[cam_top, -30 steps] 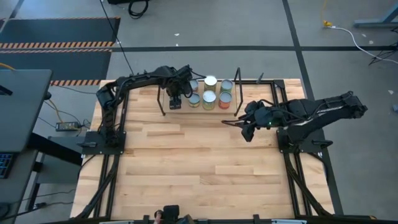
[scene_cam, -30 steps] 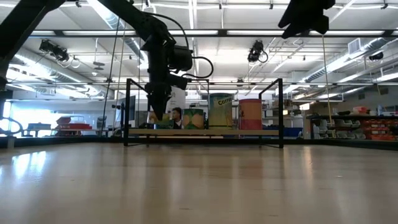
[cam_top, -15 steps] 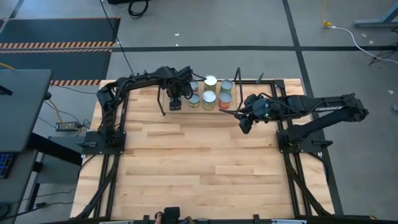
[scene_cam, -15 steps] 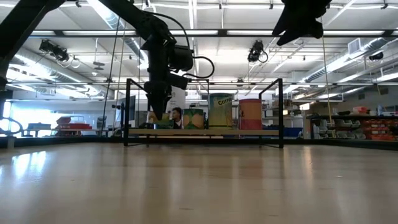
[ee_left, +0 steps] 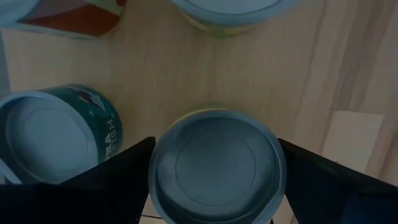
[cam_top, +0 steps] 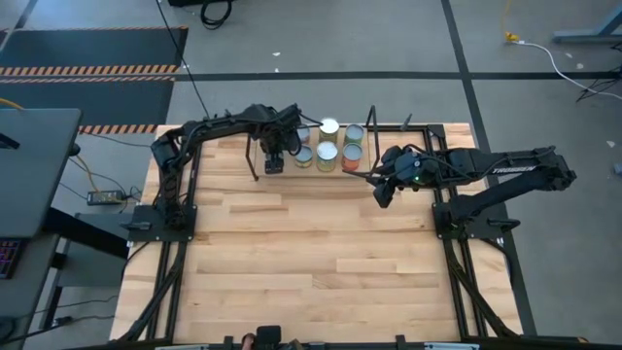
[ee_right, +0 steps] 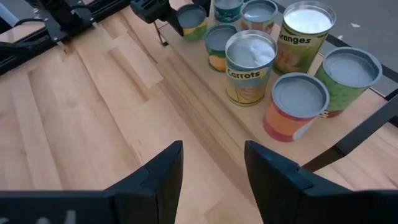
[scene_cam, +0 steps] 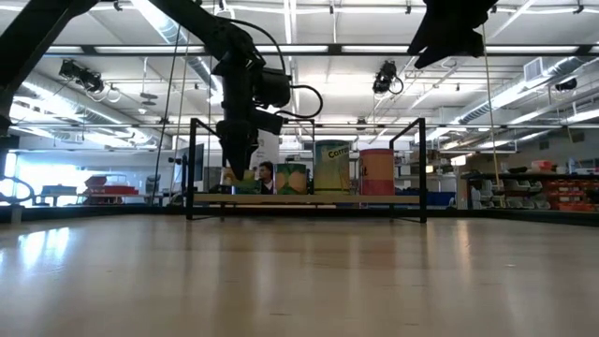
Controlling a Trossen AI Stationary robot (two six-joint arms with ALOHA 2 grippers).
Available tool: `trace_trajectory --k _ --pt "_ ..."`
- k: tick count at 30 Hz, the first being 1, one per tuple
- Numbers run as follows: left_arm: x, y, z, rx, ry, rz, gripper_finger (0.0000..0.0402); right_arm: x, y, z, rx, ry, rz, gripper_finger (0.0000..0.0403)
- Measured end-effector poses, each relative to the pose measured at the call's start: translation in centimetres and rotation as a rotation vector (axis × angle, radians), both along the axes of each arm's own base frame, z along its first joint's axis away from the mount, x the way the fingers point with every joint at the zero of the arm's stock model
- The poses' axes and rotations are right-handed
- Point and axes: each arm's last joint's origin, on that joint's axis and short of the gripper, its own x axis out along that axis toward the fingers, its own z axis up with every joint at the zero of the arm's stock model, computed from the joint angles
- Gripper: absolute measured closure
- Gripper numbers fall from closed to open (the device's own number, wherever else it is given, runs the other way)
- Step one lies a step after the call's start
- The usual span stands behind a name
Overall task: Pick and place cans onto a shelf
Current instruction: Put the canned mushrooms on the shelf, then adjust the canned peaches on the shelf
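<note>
Left gripper (cam_top: 275, 161) fingers straddle a can (ee_left: 216, 165) on the shelf (cam_top: 369, 146), contact unclear; right gripper (ee_right: 211, 163) open, empty.

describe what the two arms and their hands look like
Both arms are black, slim and jointed, on black frames bolted at the table's sides. The left hand has a cable looping beside it in the low view. The right hand has two flat, dark, angular fingers.
</note>
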Motion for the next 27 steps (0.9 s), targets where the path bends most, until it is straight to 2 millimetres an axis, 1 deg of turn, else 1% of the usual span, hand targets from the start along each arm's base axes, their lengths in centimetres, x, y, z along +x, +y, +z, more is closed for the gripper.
trace_trajectory --k 9,14,17,19,24,27 --pt "0.04 0.10 0.02 0.039 0.013 0.018 0.0087 0.01 -0.14 -0.02 -0.066 0.043 0.086 0.0224" --pt "0.27 -0.24 0.02 0.042 0.014 -0.012 0.0114 -0.05 -0.28 -0.08 -0.121 0.081 0.134 0.0224" --pt "0.50 -0.42 0.04 0.042 -0.002 0.016 0.0116 -0.15 -0.26 -0.19 -0.145 0.110 0.164 0.0224" --pt "0.50 -0.40 0.04 0.043 -0.004 0.033 0.0098 -0.23 -0.17 -0.28 -0.149 0.129 0.202 0.0224" --pt "0.45 -0.34 0.05 0.063 0.008 0.057 0.0031 -0.32 -0.03 -0.43 -0.166 0.165 0.291 0.0224" --pt "0.48 -0.60 0.04 0.076 0.027 0.056 0.0011 -0.32 0.05 -0.44 -0.162 0.167 0.327 0.0224"
